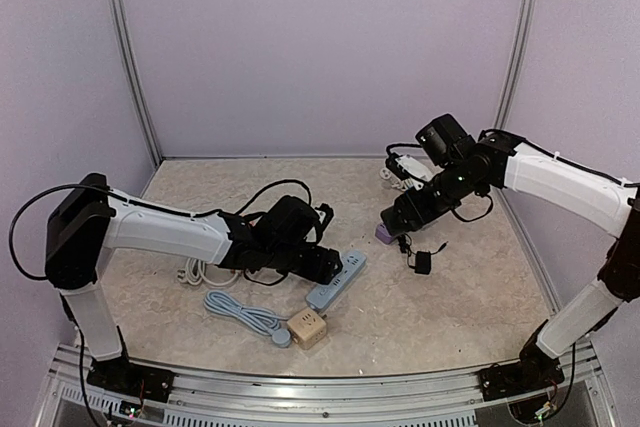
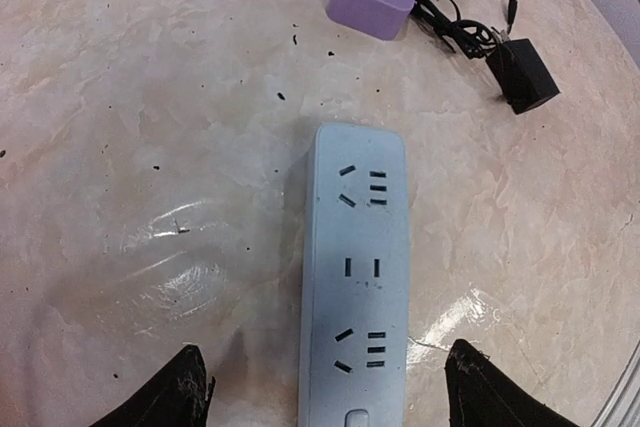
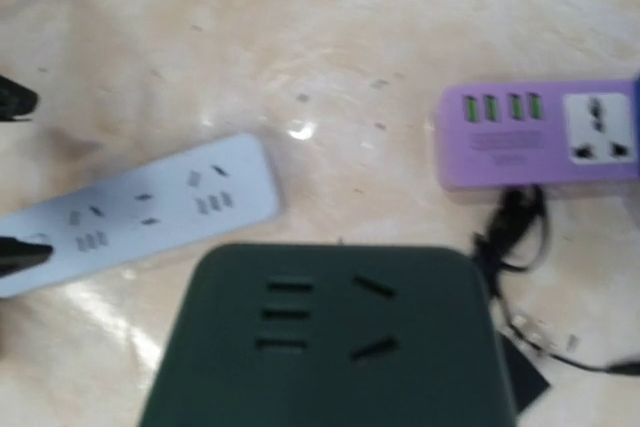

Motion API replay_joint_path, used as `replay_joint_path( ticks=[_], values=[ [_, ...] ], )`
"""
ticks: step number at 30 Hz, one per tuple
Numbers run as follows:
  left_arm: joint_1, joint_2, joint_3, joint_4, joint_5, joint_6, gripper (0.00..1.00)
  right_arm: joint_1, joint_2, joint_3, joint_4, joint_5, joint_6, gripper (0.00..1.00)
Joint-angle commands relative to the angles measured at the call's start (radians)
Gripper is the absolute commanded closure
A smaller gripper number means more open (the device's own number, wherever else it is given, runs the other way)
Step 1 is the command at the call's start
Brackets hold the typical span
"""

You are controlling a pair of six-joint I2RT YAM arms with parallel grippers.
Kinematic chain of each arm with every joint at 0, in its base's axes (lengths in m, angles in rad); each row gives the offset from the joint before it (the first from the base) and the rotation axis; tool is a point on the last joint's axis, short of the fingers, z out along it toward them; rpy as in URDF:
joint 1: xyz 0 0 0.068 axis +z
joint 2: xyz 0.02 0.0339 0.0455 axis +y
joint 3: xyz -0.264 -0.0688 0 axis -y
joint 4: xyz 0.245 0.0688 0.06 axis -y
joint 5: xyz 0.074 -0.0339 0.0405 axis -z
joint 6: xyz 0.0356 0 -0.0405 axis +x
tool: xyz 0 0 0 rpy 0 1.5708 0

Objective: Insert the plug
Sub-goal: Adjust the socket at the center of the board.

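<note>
From above, the left hand (image 1: 328,269) reaches to the middle of the marbled surface (image 1: 470,297) and sits over a light blue power strip (image 1: 322,294) that lies at a slant. A beige cube socket (image 1: 307,328) and a coiled grey-blue cable (image 1: 238,311) lie just in front of the strip. The right hand (image 1: 398,219) hangs just above a purple socket block (image 1: 383,234). The black plug (image 1: 422,263), with its thin lead, lies flat on the surface just right of the purple block, near the right hand and well apart from the left one. A white plug (image 1: 402,169) rests further back. In the left wrist view, the strip runs straight away from the camera, sockets up. The two dark fingers (image 2: 170,392) stand wide apart on either side of its near end and touch nothing. The purple block and the black plug show at the top. In the right wrist view, a blurred dark green socket block (image 3: 330,337) fills the lower middle, close under the camera and clear of the surface. The right hand is clamped on it, though its fingers are hidden. The strip lies to the left, the purple block at upper right, and the black plug is partly covered at lower right.
</note>
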Motion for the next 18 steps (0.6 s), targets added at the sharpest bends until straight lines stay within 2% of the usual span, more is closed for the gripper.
replay_joint_path(
  ticks=[1,6,18],
  values=[
    [-0.01,-0.03,-0.064,0.026,-0.019,-0.042,0.23,-0.009,0.045,0.047,-0.027,-0.143,0.01,1.0],
    [-0.047,-0.037,-0.093,0.029,-0.03,-0.066,0.22,-0.007,0.075,0.058,-0.033,-0.162,-0.006,1.0],
    [-0.103,0.041,-0.027,-0.021,-0.086,-0.048,0.24,0.005,0.198,0.149,-0.107,-0.131,-0.036,1.0]
  ],
)
